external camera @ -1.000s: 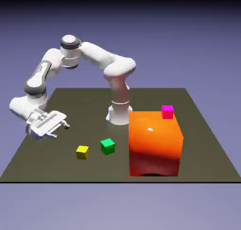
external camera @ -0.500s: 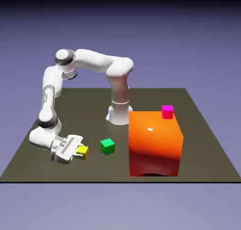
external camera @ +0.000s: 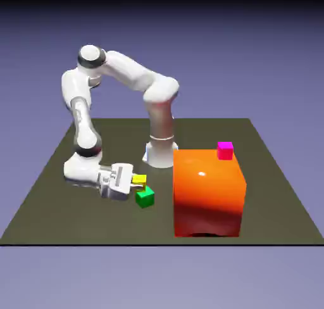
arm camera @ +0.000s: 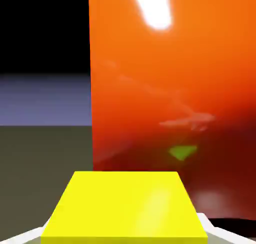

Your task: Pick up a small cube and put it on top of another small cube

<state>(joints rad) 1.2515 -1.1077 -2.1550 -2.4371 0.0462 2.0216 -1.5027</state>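
Note:
My gripper lies level and is shut on the tiny yellow cube, which it holds just off the table. The tiny green cube rests on the table directly below the yellow one and a little to the exterior view's right. I cannot tell whether the two cubes touch. In the hand view the yellow cube fills the bottom between my fingertips. The green cube itself is out of the hand view; only a green glint shows on the orange face ahead.
The big orange block stands close to the cubes on the exterior view's right and fills much of the hand view. A magenta cube sits on its far top corner. The robot base stands behind on the dark table.
The gripper closed on the yellow cube near the exterior view's left, lifted it and carried it to the right, to just above the green cube. The green cube has not moved.

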